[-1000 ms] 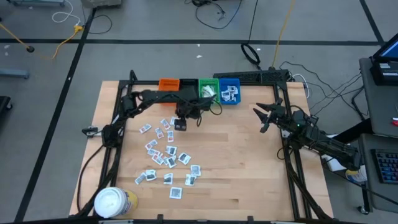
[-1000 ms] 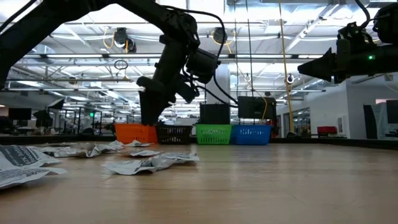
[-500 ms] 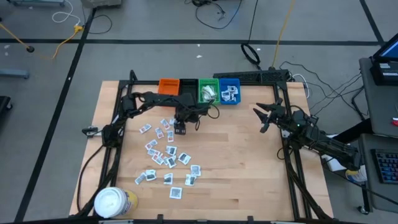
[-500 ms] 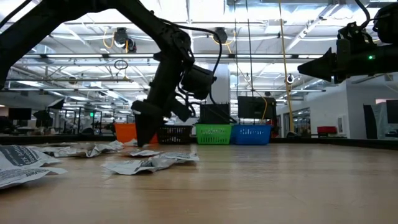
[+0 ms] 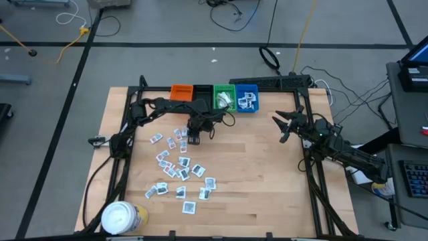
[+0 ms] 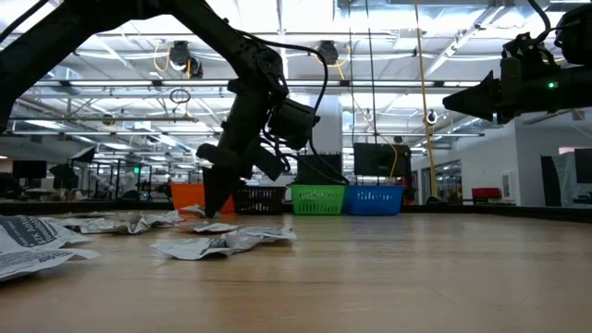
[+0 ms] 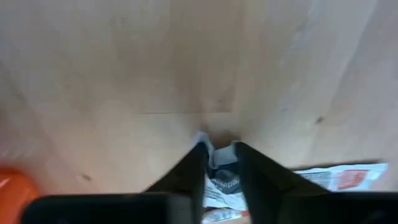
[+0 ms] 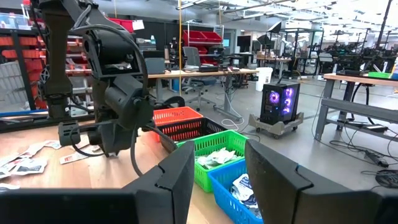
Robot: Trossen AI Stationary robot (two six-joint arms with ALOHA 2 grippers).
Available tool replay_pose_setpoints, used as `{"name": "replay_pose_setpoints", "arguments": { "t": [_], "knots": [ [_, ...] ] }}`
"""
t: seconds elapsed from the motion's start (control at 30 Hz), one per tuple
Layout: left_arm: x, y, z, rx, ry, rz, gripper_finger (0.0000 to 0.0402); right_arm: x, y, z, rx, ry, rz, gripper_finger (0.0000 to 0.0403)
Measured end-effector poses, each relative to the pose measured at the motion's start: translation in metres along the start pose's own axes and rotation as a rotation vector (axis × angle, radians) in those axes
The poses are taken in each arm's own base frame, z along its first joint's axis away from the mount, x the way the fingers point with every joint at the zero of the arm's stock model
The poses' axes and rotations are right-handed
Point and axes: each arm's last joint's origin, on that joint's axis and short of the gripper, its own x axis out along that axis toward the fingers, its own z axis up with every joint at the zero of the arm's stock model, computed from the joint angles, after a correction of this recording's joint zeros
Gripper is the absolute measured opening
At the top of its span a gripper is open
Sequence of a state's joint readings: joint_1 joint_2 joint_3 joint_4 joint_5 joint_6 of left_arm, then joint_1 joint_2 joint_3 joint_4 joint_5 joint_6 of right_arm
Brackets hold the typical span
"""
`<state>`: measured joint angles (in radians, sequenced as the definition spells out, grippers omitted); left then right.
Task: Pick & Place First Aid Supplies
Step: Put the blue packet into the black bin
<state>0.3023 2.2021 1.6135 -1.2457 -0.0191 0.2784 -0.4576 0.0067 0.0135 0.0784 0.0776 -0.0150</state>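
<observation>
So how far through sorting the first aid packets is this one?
Early on. Done: a few packets lie in the green bin and the blue bin. In hand: the left gripper is down at the table, its fingers closed around a white packet near the bins. Left: some twenty packets are scattered over the table. The right gripper waits open at the right side.

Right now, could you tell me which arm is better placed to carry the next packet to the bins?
The left. Its end effector is down at the scattered packets, fingers closing around a white sachet. The right end effector hangs open, up off the table on the other side, away from any packet.
</observation>
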Motion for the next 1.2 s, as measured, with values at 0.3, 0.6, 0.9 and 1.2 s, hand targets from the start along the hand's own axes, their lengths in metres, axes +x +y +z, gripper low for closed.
{"name": "replay_pose_setpoints", "arguments": {
  "t": [0.3,0.6,0.9,1.2],
  "knots": [
    [-0.016,-0.003,-0.006,-0.02,-0.048,-0.011,0.0017,0.0,0.0,0.0,0.0,0.0,0.0,0.0139],
    [-0.094,0.002,-0.056,-0.083,-0.286,0.05,0.0013,0.0,0.0,0.0,0.0,-0.001,0.0,0.0139],
    [-0.132,0.002,-0.084,-0.165,-0.462,0.065,0.0011,0.0,0.0,0.0,0.0,-0.001,0.0,0.0139],
    [-0.124,0.051,-0.085,-0.52,-0.532,0.017,0.001,0.0,0.0,0.0,0.0,0.0,0.0,0.0139]
  ]
}}
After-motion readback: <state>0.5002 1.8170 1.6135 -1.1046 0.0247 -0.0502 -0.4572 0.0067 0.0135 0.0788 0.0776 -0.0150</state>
